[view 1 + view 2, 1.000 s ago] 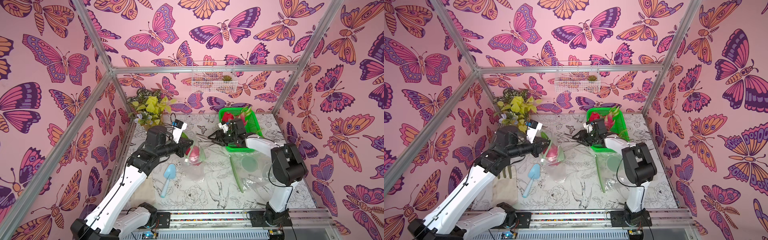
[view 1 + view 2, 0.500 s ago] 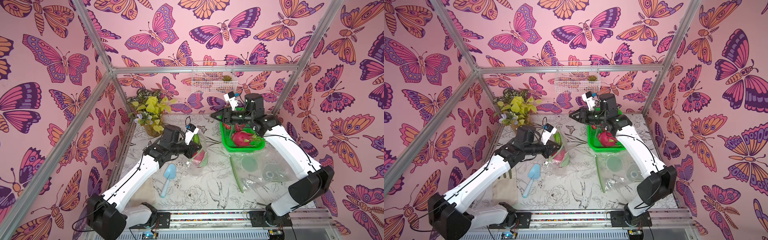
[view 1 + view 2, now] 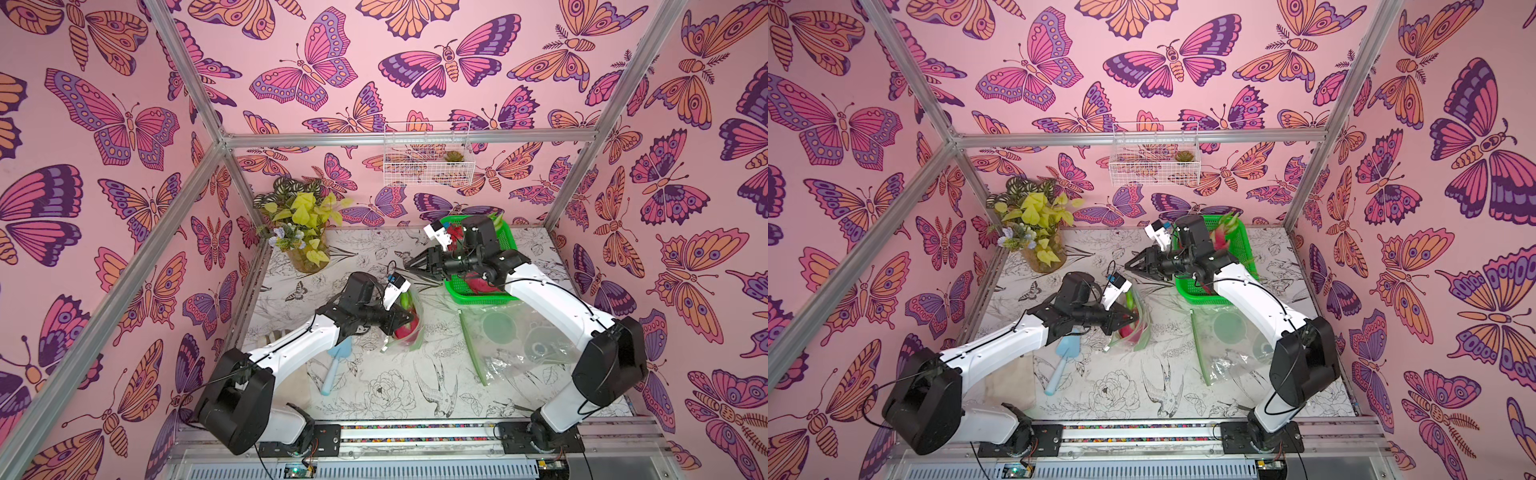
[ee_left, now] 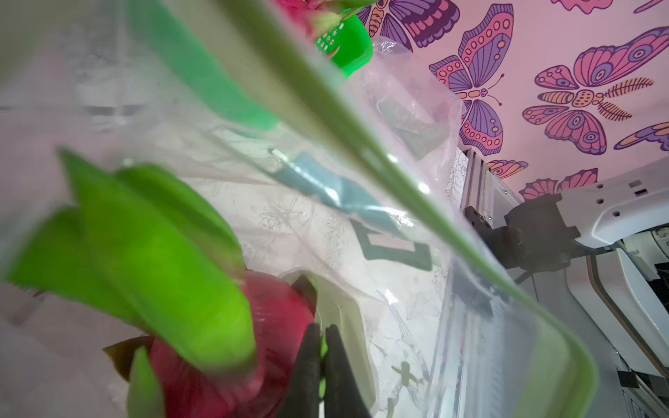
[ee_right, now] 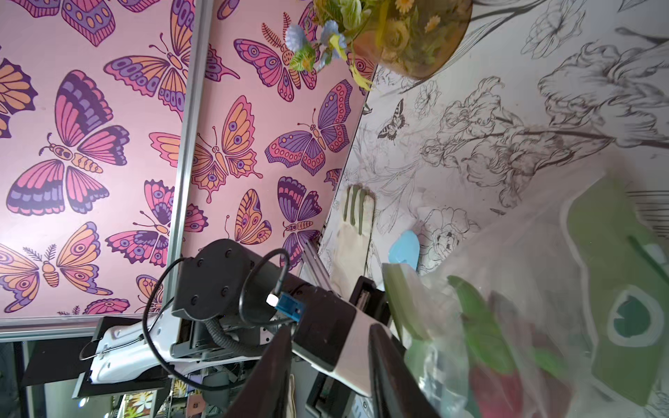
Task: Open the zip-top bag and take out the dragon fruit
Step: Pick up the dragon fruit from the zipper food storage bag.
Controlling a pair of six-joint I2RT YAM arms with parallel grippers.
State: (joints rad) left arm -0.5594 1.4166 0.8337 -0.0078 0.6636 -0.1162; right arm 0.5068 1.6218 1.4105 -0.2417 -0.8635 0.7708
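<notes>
Pads of left gripper pressed together, clenched on clear film of zip-top bag, just beside dragon fruit inside. Fruit in that bag, near middle of bench, with bag standing up from surface in both top views.

Skin deep magenta, body smooth and rounded, with broad bright-green leafy scales at one end. Long axis roughly upright, leaning toward back wall: green leafy end up, magenta body low against bench.

Right gripper released, jaws apart with nothing between, in air between bag and green basket, tips aimed toward left arm.

More dragon fruit in basket: one pink with green-tipped scales at far end, another magenta patch under right arm, mostly covered. Number in basket impossible to count.

Bagged fruit blurred in both wrist views, lower part cut off by frame edge, outline softened by crinkled film. Green zip strip of bag visible as long band across left wrist view. Mouth parted or sealed: cannot tell.
</notes>
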